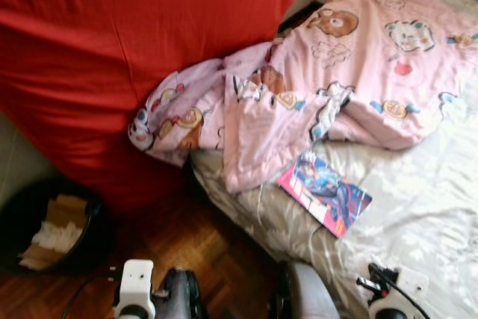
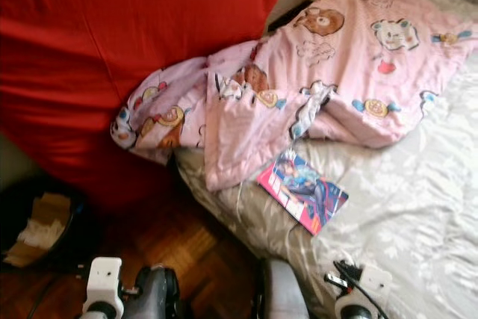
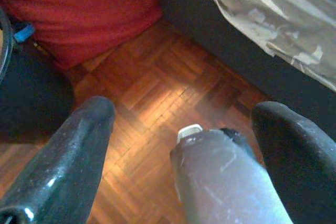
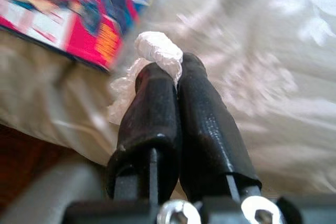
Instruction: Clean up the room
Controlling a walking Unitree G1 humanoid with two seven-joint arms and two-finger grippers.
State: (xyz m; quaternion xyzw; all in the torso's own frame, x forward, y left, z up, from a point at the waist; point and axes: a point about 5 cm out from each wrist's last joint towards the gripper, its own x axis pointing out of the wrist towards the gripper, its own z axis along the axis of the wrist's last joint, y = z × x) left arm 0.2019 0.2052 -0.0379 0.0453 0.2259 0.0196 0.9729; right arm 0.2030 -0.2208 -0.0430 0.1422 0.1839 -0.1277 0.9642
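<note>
Head views: a pink cartoon-print blanket (image 1: 358, 72) lies rumpled on the bed (image 1: 426, 214), a glossy comic book (image 1: 325, 192) beside its edge, and a black waste bin holding cardboard and paper (image 1: 52, 229) stands on the parquet floor (image 1: 187, 244). Left wrist view: the left pincer (image 3: 184, 129) hangs open above the floor, holding nothing. Right wrist view: the right pincer (image 4: 176, 103) is closed on a crumpled white tissue (image 4: 155, 51), which protrudes past the fingertips just beside the comic book. Risk: the grip catches only a thin fold, so the tissue may slip free during carriage to the bin.
</note>
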